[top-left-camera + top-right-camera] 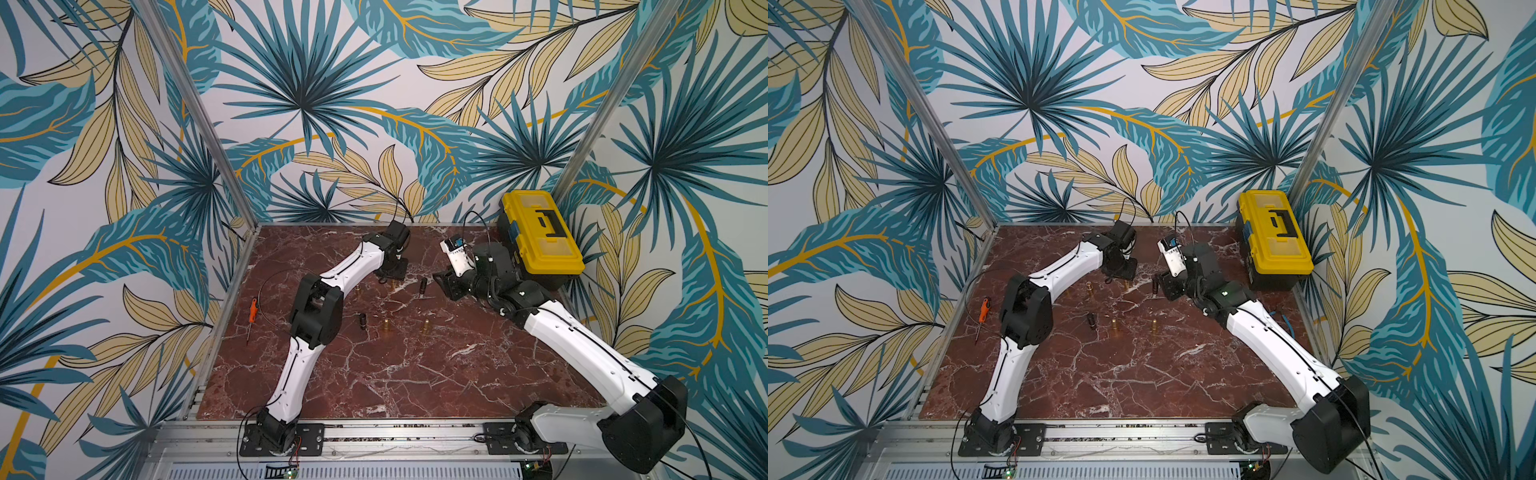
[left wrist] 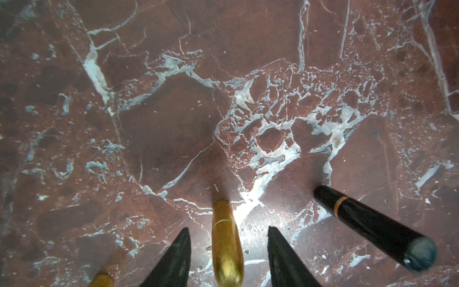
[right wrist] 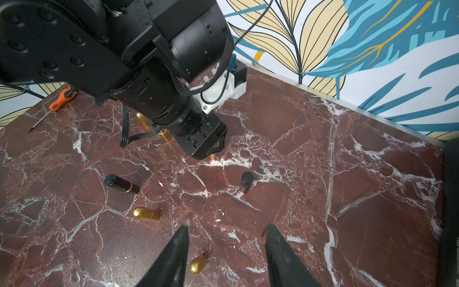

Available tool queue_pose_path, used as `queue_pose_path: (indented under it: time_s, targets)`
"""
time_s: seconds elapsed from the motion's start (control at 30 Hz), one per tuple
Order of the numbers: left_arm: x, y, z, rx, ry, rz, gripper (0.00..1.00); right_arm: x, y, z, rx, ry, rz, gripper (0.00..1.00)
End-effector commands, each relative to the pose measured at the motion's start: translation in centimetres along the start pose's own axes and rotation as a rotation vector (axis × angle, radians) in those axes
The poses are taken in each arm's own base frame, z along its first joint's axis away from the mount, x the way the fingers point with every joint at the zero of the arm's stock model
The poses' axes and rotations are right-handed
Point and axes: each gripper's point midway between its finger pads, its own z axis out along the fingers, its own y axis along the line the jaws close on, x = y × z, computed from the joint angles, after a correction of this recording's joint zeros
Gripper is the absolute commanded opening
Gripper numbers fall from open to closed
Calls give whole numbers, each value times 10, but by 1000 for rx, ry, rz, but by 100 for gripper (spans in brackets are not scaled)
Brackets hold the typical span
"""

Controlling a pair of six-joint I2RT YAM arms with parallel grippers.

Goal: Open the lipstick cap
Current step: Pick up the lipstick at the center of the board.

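The gold lipstick [image 2: 226,246] is seen standing on the marble table [image 1: 415,374], near the middle of the frame in both top views. It is straddled by the left gripper [image 2: 228,229], jaws parted with gaps on both sides, nothing gripped. The right gripper [image 3: 226,226] is spread open and empty, just right of a black lipstick [image 1: 423,286].

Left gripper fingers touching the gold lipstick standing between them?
Apart. The left wrist view shows bare marble on both sides between the gold lipstick and the left gripper fingers.
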Motion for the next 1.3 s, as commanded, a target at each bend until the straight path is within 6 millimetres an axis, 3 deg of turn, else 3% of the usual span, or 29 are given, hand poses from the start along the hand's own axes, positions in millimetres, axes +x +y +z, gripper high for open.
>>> queue_pose_path:
  time_s: [0.0,0.4,0.87,0.97,1.1,1.27]
  targets:
    - [5,1,7,-14,22,5,47,9,1,5,-11,20,17,51]
    - [8,1,9,-18,32,7,39,7,2,5,-18,8,19,51]
    - [10,0,3,-15,41,13,17,7,7,9,-44,10,21,51]
    - [6,-5,-17,9,18,12,15,8,11,11,-66,19,19,51]
    - [-1,-20,-68,134,-16,-11,15,7,15,10,-90,20,4,51]
    - [15,-39,-127,329,1,-79,15,4,28,3,-159,15,-24,51]
